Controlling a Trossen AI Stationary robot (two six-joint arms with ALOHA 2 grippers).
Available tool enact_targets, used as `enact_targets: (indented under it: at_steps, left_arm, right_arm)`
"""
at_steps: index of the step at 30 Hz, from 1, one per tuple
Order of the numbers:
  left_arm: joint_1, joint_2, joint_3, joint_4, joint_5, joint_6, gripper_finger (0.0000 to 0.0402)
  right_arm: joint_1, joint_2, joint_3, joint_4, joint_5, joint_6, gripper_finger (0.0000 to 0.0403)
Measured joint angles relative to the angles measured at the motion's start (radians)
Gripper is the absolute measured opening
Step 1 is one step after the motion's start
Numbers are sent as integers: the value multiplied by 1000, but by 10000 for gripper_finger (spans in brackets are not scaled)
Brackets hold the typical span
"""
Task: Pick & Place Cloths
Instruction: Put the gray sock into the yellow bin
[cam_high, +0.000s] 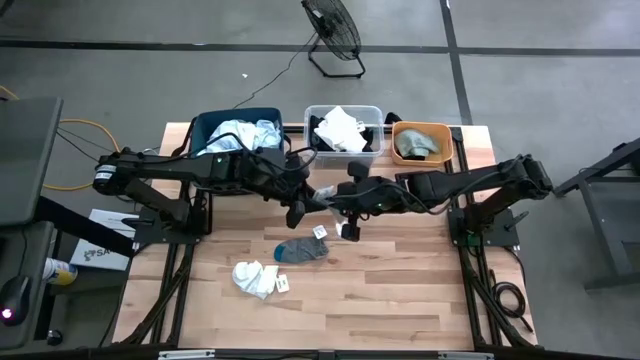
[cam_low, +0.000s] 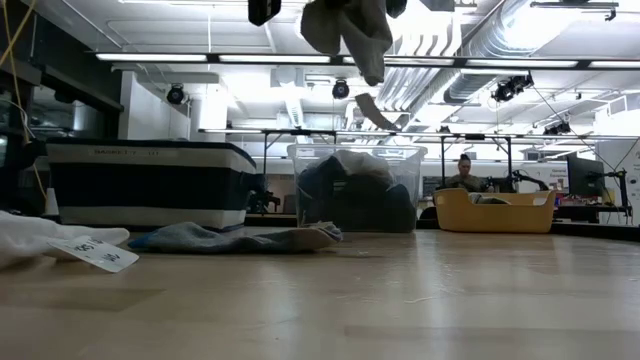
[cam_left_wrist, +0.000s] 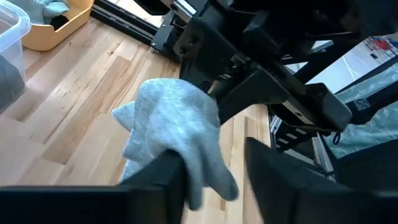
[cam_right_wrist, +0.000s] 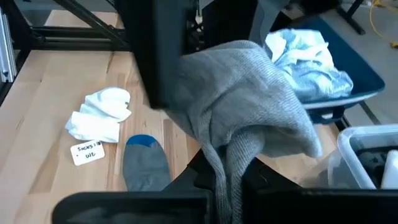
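A light grey sock (cam_right_wrist: 249, 106) hangs in the air above the table's middle, between my two grippers; the low view shows it lifted clear (cam_low: 350, 30). My right gripper (cam_right_wrist: 230, 186) is shut on it. My left gripper (cam_left_wrist: 217, 180) is open right beside it, fingers on either side of its hanging end. A grey sock with a blue toe (cam_high: 300, 250) and a white sock (cam_high: 255, 278), both tagged, lie flat on the table nearer the front edge. Pale blue cloths (cam_high: 240, 135) fill the navy bin. My right gripper pinches the grey sock between its two fingers on a bunched fold (cam_right_wrist: 231, 158). The rest of the sock bulges out ahead of the fingers, slack and clear of the table. My left gripper is open; the sock's loose end (cam_left_wrist: 199, 174) lies against one finger (cam_left_wrist: 165, 180).
Along the far edge stand the navy bin (cam_high: 205, 125), a clear tub (cam_high: 375, 112) with white and black cloths, and an orange tub (cam_high: 447, 150) with a greyish cloth. Bare wood lies toward the near edge. A person sits far behind the table (cam_low: 464, 172).
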Motion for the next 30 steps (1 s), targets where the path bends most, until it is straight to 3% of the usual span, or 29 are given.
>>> enact_targets:
  at_steps: [5,9,21,30]
  left_arm:
    - [1,-6,0,-2,1,5,241]
    - [1,-28,1,-9,-58,36,284]
    - [1,-96,1,-61,-320,174,293]
    - [1,-101,0,-71,-480,399,293]
  right_arm:
    - [-19,-1,0,-102,-1,66,6]
    - [-47,-14,0,-219,5,140,6]
    - [-205,-143,0,-562,136,363,6]
    - [-440,-223,1,-625,256,293,5]
